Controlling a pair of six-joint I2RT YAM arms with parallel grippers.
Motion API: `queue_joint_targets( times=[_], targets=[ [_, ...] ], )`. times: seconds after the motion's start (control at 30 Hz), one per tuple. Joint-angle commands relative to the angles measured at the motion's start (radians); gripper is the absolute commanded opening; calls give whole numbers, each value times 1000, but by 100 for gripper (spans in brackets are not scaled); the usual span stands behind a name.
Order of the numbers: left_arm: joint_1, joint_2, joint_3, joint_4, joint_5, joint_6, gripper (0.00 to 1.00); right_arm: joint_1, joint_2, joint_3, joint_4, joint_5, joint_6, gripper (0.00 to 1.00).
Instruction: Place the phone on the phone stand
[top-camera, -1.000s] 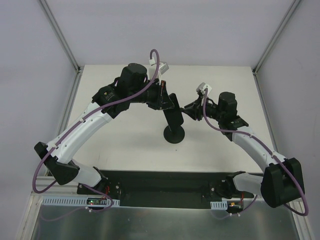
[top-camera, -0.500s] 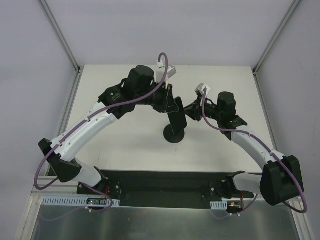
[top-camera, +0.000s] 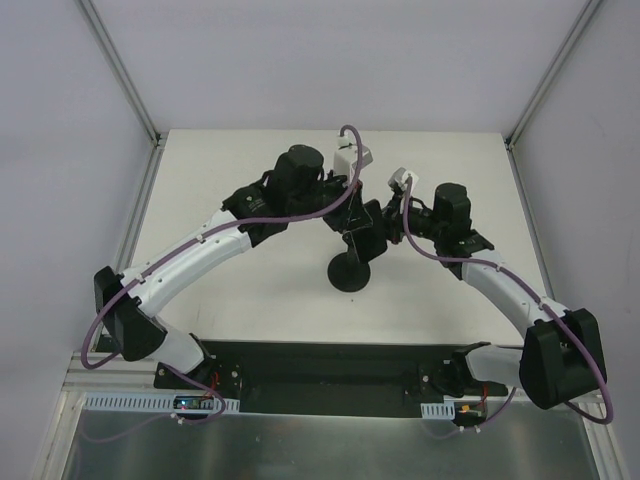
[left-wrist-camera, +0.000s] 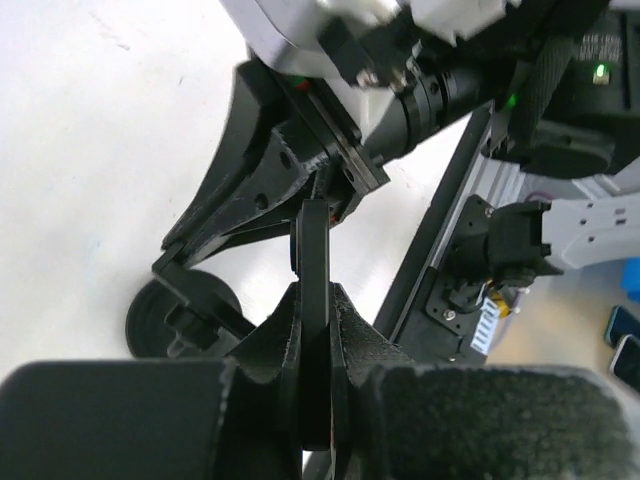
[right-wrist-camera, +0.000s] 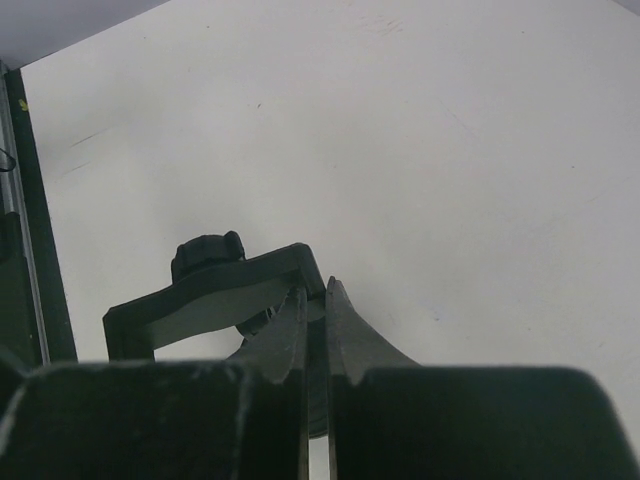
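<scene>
L gripper (left-wrist-camera: 314, 298) is clamped on the phone (left-wrist-camera: 311, 250). Its fingers (left-wrist-camera: 352, 335) press on both flat faces, and the phone shows edge-on in the left wrist view as a thin black slab sticking out past the fingertips. Phone is held up off the table (top-camera: 240, 290), not on the phone stand (top-camera: 348, 272). Its far end sits close to the R gripper (right-wrist-camera: 316, 300); can't tell if they touch.

R gripper's fingers are nearly together w/ only a narrow slot between, nipping one end of the stand's bracket (right-wrist-camera: 215, 290) — a black angular frame w/ a round knob (right-wrist-camera: 206, 254) behind it.

Stand is upright, disc base (left-wrist-camera: 168, 318) flat on the white table, approx mid-table in the top view. From above, the 2 grippers meet nose to nose over the stand's top, L arm reaching in from the left, R arm from the right. Phone is hard to pick out there among the black parts. In the left wrist view the base lies lower left of the phone, apart from it.
</scene>
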Motion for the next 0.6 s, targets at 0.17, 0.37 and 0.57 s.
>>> queue_joint_targets(
  times=[0.17, 0.37, 0.57],
  targets=[
    [-3, -104, -252, 513, 358, 284, 0, -8, 16, 74, 19, -148, 10, 0],
    [-3, -46, -216, 522, 422, 344, 0, -9, 19, 83, 1, -161, 5, 0],
    [-3, 25, -134, 427, 410, 418, 0, -9, 13, 83, -7, -163, 4, 0]
  ],
)
